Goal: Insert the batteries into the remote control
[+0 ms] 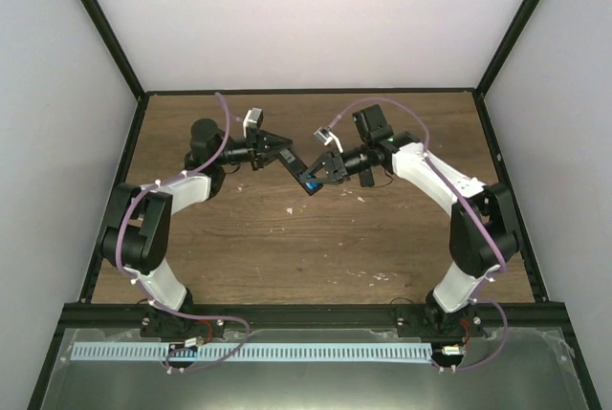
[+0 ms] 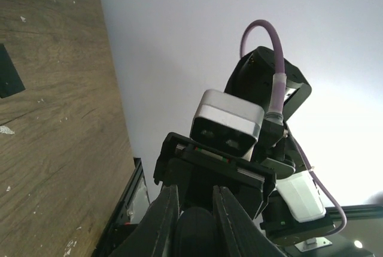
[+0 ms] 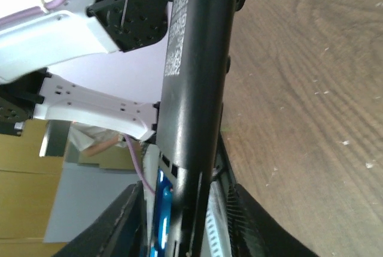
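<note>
The remote [image 3: 194,89] is held in the air above the desk [image 1: 287,257], between the two arms. The left fingers [image 2: 164,221] pinch one end of it. The right fingers [image 3: 122,224] stand a little spread on both sides of the other end, where a blue battery [image 3: 160,215] sits at the open compartment. I judge the remote light, stiff and smooth, so best gripped across its narrow sides. The battery is small and round, and may slip easily.
</note>
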`<act>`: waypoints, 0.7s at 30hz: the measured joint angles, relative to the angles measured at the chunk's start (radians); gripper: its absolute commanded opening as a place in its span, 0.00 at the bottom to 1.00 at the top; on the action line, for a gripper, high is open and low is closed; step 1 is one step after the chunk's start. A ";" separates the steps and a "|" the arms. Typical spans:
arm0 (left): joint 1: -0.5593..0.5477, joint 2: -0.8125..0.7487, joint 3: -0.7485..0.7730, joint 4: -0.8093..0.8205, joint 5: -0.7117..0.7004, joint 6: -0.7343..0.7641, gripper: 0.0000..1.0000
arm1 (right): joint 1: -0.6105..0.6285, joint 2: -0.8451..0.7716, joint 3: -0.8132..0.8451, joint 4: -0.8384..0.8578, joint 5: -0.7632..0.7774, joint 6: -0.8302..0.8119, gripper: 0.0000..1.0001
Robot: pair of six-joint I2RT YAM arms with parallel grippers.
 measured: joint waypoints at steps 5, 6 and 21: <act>0.002 0.000 0.000 -0.061 -0.006 0.050 0.00 | -0.009 -0.026 0.001 -0.002 0.127 -0.010 0.55; 0.003 0.000 0.000 -0.077 -0.011 0.062 0.00 | -0.014 -0.039 0.001 -0.004 0.158 -0.012 0.58; 0.014 -0.052 0.021 -0.444 -0.092 0.365 0.00 | -0.107 -0.208 -0.077 -0.048 0.826 -0.008 0.93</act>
